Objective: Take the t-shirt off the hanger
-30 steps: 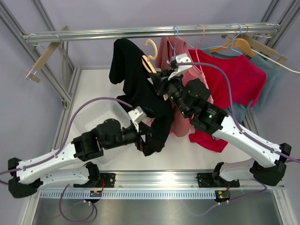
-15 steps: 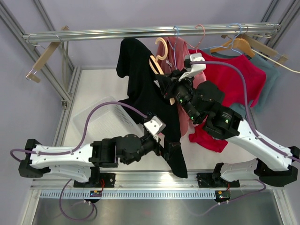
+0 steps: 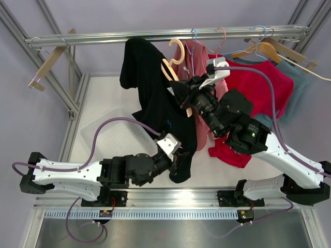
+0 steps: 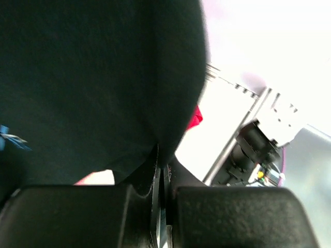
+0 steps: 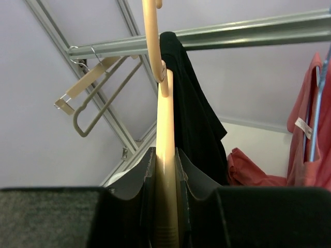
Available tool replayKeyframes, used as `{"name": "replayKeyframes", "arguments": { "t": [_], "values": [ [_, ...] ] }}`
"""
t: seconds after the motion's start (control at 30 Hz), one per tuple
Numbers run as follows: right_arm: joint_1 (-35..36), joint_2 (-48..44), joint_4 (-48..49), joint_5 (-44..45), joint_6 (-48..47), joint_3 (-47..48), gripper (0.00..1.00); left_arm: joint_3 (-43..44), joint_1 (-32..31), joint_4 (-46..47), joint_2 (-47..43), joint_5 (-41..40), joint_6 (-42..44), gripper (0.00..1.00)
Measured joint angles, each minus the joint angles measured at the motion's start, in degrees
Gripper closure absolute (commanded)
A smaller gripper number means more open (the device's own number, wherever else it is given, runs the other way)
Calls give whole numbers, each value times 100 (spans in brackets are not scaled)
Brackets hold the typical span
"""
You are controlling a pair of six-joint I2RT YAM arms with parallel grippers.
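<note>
- The left jaws, wide a moment ago, have snapped fully shut on the side of the black t-shirt (image 3: 155,103) above the desk's near edge. Pulling it free can probably begin.
- The right jaws stand narrow, clamped on the wooden hanger (image 5: 165,170) just below the rail (image 3: 103,37). The shirt is draped over the hanger.
</note>
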Motion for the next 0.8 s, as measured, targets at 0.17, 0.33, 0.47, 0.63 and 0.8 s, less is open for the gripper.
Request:
{"name": "replayKeyframes", "arguments": {
  "t": [0.17, 0.33, 0.47, 0.63, 0.8],
  "values": [
    [28, 380, 361, -22, -463, 518, 100, -334, -350, 146, -4, 221, -92, 100],
    [17, 754, 1161, -15, -981, 588, 100, -404, -855, 297, 374, 186, -160, 100],
    [-168, 1150, 1069, -225, -935, 815, 100, -645, -984, 396, 332, -111, -299, 100],
    [-332, 911, 656, -697, -734, 802, 100, -870, -1023, -61, -127, -496, -420, 100],
    [-380, -546, -22, -1198, -382, 297, 100, -807, -1130, -431, -835, -922, -149, 100]
  ]
}}
